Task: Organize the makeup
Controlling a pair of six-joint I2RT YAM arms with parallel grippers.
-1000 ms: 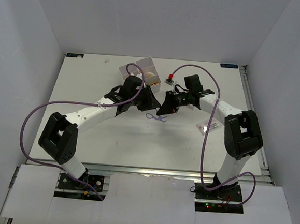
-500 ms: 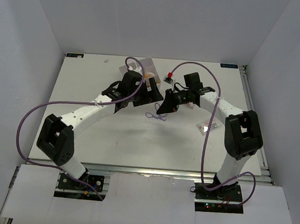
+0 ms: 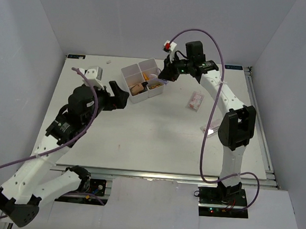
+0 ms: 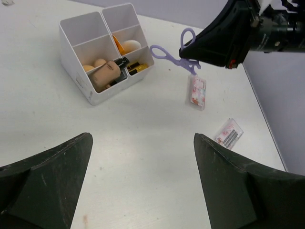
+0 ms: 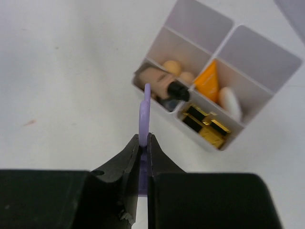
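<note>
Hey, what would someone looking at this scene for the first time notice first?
First, the right gripper, shut on a purple loop and holding it just right of the white box, which is partly filled with makeup. Then the left gripper, wide open and empty, on the box's other side, and two clear pinkish packets lying loose to the right of the box.

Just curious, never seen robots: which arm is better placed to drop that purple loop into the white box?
Right. The right gripper is shut on the purple loop, close beside the white box; the left gripper is open, empty and left of the box.
</note>
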